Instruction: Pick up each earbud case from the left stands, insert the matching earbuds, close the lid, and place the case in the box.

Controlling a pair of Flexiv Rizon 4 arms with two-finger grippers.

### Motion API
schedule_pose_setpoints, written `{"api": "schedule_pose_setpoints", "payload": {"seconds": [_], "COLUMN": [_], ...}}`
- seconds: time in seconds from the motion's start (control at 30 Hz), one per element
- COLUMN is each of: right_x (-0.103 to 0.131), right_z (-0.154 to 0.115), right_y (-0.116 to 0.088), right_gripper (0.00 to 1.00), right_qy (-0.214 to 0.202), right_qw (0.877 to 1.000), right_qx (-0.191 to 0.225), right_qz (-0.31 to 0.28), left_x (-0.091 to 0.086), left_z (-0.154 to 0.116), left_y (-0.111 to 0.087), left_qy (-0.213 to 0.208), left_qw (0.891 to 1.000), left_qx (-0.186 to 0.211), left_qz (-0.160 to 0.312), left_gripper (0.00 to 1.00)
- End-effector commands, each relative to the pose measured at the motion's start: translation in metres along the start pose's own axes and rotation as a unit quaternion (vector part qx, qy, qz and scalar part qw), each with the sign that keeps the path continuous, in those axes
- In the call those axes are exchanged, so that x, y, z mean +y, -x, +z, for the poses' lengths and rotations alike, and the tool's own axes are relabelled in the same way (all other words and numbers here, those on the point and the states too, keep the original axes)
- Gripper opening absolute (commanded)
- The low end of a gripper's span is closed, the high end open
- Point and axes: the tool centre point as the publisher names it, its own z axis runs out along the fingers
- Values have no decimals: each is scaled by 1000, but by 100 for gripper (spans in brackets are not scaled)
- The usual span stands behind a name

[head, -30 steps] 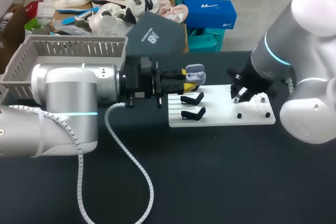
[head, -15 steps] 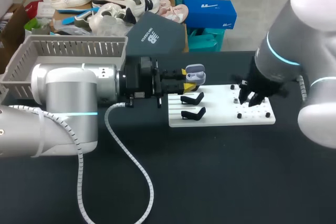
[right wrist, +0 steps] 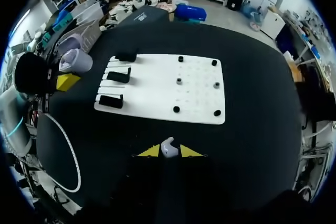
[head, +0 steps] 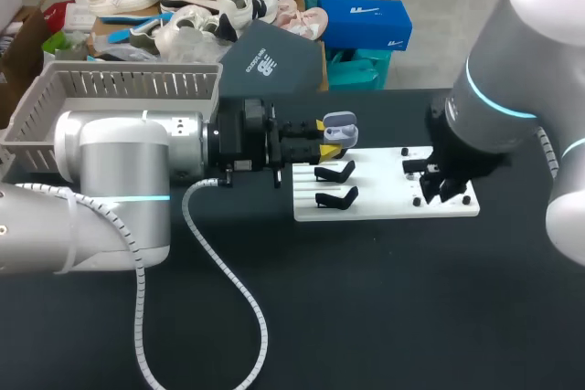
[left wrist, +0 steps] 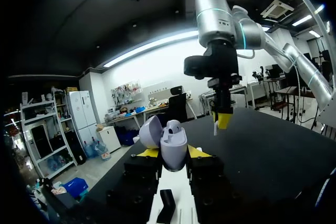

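Stands (head: 335,184) left on board (head: 384,205), pegs (right wrist: 176,109) right, basket (head: 119,89) behind at left

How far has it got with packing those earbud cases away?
Done: one lilac earbud case is off the black stands, lid open, clamped in the left pincer. In hand: the right pincer grips a small white earbud over the white board, not yet at the case. Left to do: seat the remaining earbud, shut the lid, put the case in the grey slatted basket.

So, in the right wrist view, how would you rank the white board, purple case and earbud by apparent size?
1. White board
2. Purple case
3. Earbud, smallest despite being nearest the camera
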Motion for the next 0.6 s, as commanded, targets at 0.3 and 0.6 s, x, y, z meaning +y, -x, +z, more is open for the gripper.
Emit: {"api": "schedule_pose_setpoints", "payload": {"seconds": [0.3, 0.6], "right_x": [51, 89], "right_z": [-36, -47], "right_y": [6, 26], "right_gripper": [0, 0], "right_qy": [12, 32], "right_qw": [995, 985], "right_qx": [13, 2], "right_qz": [-94, -172], "left_x": [1, 1], "left_z": [1, 1], "left_y": [0, 0], "left_qy": [0, 0], "left_qw": [1000, 1000], "left_qx": [1, 1], "left_qz": [0, 0], "left_gripper": [0, 0]}}
